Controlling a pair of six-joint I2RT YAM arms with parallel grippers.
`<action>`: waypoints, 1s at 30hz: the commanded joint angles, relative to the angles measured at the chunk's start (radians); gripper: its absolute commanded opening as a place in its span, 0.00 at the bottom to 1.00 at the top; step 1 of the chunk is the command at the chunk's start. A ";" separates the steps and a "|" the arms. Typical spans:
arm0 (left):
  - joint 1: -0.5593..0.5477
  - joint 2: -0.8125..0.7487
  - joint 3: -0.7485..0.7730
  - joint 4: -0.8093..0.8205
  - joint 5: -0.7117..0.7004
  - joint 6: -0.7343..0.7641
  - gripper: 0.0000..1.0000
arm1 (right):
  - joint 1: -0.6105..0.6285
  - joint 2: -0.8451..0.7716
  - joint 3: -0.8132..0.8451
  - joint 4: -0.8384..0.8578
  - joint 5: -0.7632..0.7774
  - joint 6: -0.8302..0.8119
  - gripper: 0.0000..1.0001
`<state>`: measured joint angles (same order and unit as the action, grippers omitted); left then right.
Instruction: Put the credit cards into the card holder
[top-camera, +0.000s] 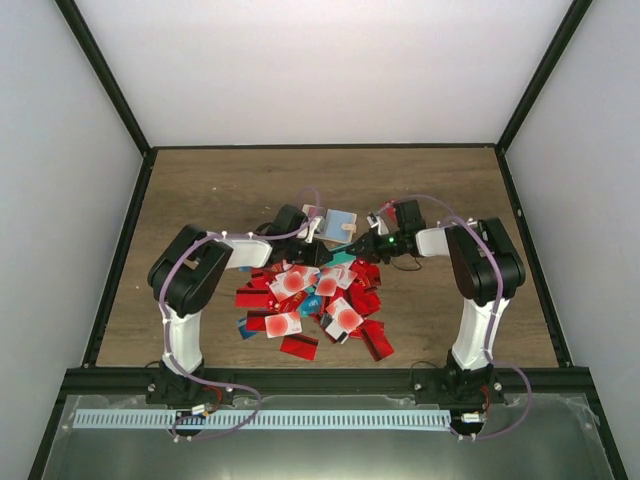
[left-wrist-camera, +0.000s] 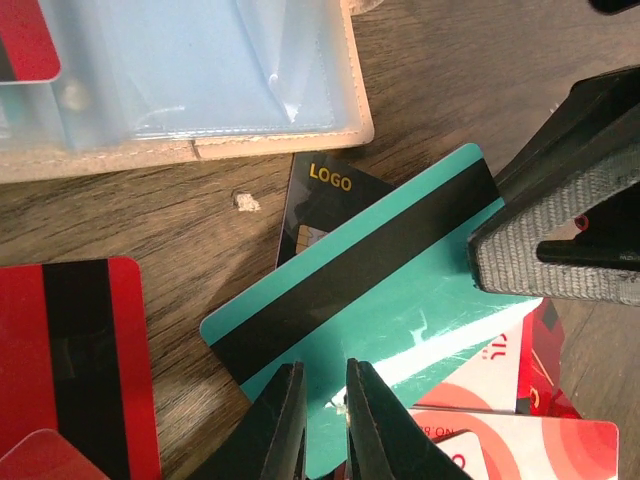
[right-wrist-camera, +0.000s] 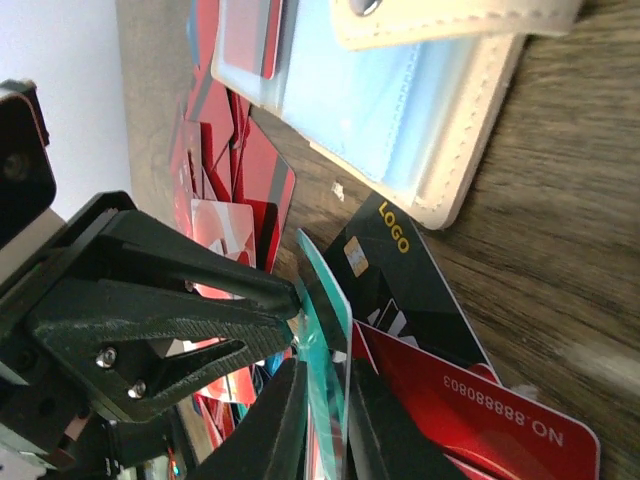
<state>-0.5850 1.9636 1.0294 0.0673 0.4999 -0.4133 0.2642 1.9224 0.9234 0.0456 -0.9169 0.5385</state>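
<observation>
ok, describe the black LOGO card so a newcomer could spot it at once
Start at the open card holder with its beige rim, at the far end of the card pile. The black card lies beside that rim, partly under a teal card. It is the only black one visible, with gold "LOGO" lettering.

Card holder (top-camera: 335, 222): one. Credit cards (top-camera: 300, 347): overlapped heap, uncountable; mostly red, some white-red, few teal. Black LOGO card (left-wrist-camera: 320, 195): one.

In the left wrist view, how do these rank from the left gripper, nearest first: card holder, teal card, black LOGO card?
1. teal card, right at the left gripper fingertips.
2. black LOGO card, just beyond, partly under it.
3. card holder, top left.
</observation>
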 joint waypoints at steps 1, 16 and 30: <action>-0.006 -0.007 -0.028 -0.029 0.003 0.002 0.15 | 0.003 0.024 0.025 0.017 -0.036 -0.007 0.08; 0.006 -0.278 -0.046 -0.082 -0.077 0.033 0.39 | 0.002 -0.088 -0.013 -0.018 -0.081 -0.099 0.01; 0.011 -0.710 -0.063 -0.401 -0.177 0.164 0.57 | 0.118 -0.357 -0.020 0.029 -0.192 -0.351 0.01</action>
<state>-0.5751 1.3666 0.9329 -0.1703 0.3897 -0.3122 0.3111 1.6424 0.8814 0.0605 -1.0519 0.3347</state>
